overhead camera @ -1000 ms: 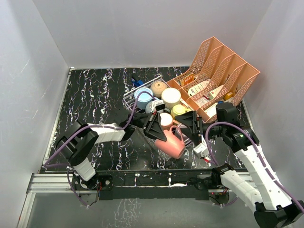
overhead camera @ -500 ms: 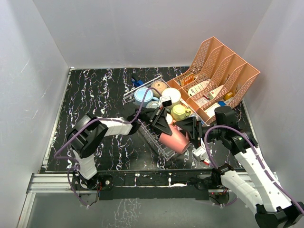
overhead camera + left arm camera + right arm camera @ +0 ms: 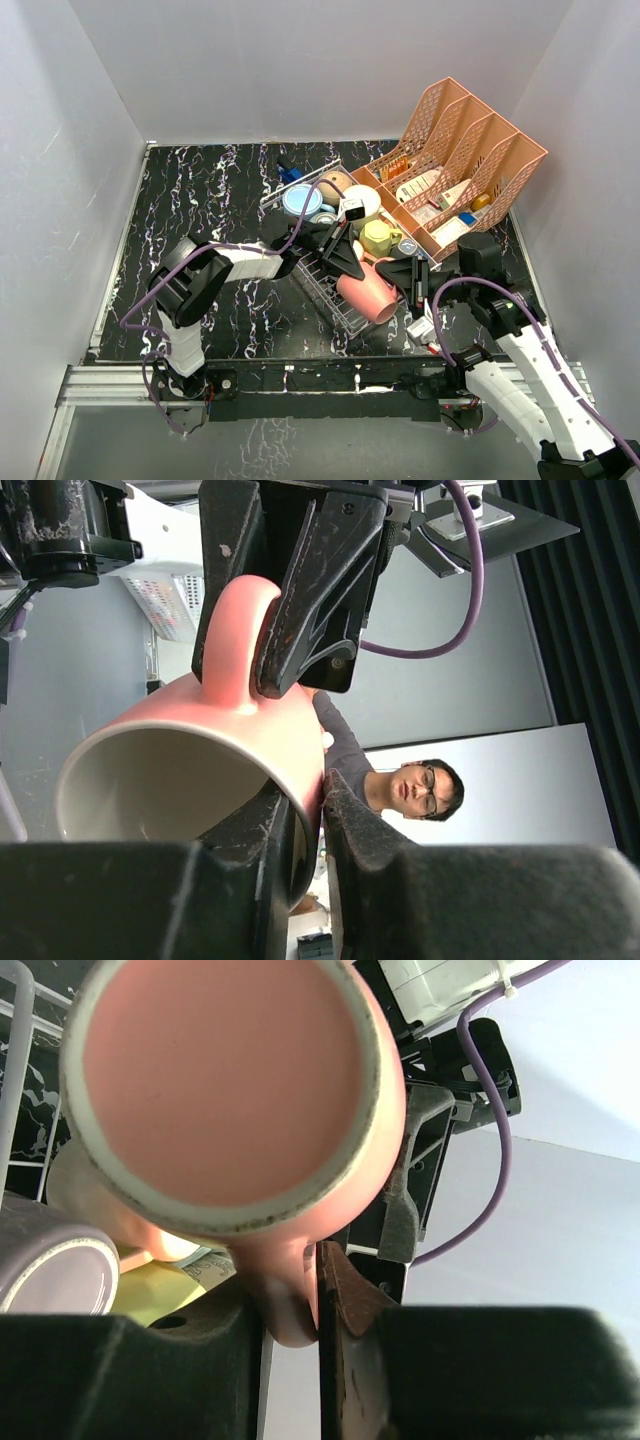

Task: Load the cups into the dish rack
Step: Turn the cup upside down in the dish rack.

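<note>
Left gripper (image 3: 322, 805): pressed together on the wall of the pink mug (image 3: 200, 750), one finger inside the rim and one outside.
Right gripper (image 3: 295, 1295): closed round that same mug's handle, which sits pinched between its fingers, so we have both arms on one cup.
Pink mug: on its side in the air between the two grippers, mouth facing the left one, base facing the right one.
Dish rack (image 3: 330, 305): just below and beyond both grippers. The pink mug hangs over its near end; whether it touches the wire we cannot tell.
Already loaded: beyond the left gripper we see a light blue mug (image 3: 300, 200), a tan mug (image 3: 335, 183), a cream mug (image 3: 362, 205) and a yellow mug (image 3: 378, 237) packed in the rack, and a mauve mug (image 3: 60, 1270) lies close under the right gripper.
Progress: well along, we reckon, with most cups in and this pink one mid-handover.
Left to do: one gripper has to let go, then the mug needs setting down among the others.
Salmon organiser (image 3: 470, 140): beyond the right gripper, and not where cups belong.
</note>
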`<action>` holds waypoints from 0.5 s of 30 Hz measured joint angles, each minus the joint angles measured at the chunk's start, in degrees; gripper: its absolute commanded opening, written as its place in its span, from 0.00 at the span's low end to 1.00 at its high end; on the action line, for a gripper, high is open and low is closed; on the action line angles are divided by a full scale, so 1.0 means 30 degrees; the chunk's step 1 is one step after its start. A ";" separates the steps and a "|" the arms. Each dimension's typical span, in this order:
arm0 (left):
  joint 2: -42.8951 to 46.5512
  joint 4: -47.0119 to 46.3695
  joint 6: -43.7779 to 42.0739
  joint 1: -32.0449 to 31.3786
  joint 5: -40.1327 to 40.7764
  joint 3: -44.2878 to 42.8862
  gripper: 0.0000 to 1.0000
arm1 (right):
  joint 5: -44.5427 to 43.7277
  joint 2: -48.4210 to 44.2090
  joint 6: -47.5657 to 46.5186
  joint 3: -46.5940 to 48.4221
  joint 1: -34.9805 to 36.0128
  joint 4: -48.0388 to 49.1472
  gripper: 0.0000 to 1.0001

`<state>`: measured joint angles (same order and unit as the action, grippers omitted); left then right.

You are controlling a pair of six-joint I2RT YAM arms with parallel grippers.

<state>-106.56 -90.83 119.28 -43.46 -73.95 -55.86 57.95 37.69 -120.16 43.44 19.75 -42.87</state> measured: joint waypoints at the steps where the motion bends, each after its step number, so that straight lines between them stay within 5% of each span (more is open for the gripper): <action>1: -0.0022 -0.0029 -0.0029 0.0007 0.0000 0.0000 0.27 | -0.0007 -0.0029 0.0007 -0.0058 0.0007 0.0073 0.08; 7: -0.0306 -0.0240 -0.0044 0.0095 0.0721 0.0007 0.49 | 0.0073 -0.0495 0.0036 -0.0590 0.0044 0.0291 0.08; 15: -0.0211 -0.0306 -0.0051 0.1100 0.1880 0.0852 0.60 | 0.0277 -0.1632 0.0160 -0.0663 0.0044 0.0860 0.08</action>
<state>-107.20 -91.74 119.13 -40.16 -68.31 -53.30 58.78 32.80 -119.68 41.45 19.88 -40.29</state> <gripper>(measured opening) 0.575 0.196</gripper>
